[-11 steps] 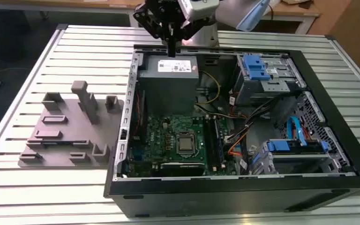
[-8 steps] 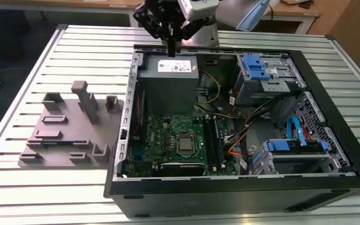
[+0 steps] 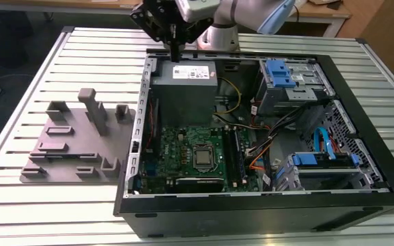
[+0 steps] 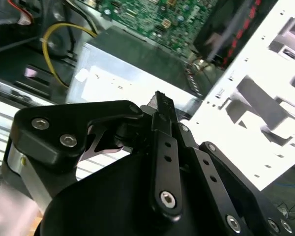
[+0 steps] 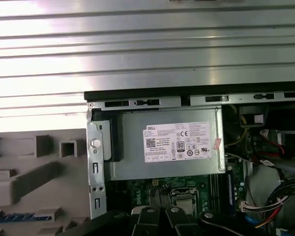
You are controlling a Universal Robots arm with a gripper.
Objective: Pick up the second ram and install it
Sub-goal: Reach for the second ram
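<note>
My gripper (image 3: 175, 51) hangs over the back edge of the open computer case (image 3: 334, 66), just above the grey power supply (image 3: 183, 84). In the second wrist view its black fingers (image 4: 163, 118) meet at the tips with nothing between them. A thin blue-green strip, apparently the second ram (image 5: 22, 216), lies in the grey fixture block (image 3: 74, 143) beside the case, on the exterior view's left. The green motherboard (image 3: 183, 146) with its long black slots (image 3: 235, 151) sits below the power supply.
The case stands on a slatted metal table (image 3: 60, 51). Upright posts (image 3: 91, 105) rise from the fixture block. Blue drive brackets (image 3: 279, 72) and loose cables (image 3: 252, 154) fill the case on the exterior view's right. A yellow cable (image 4: 51, 44) loops beside the power supply.
</note>
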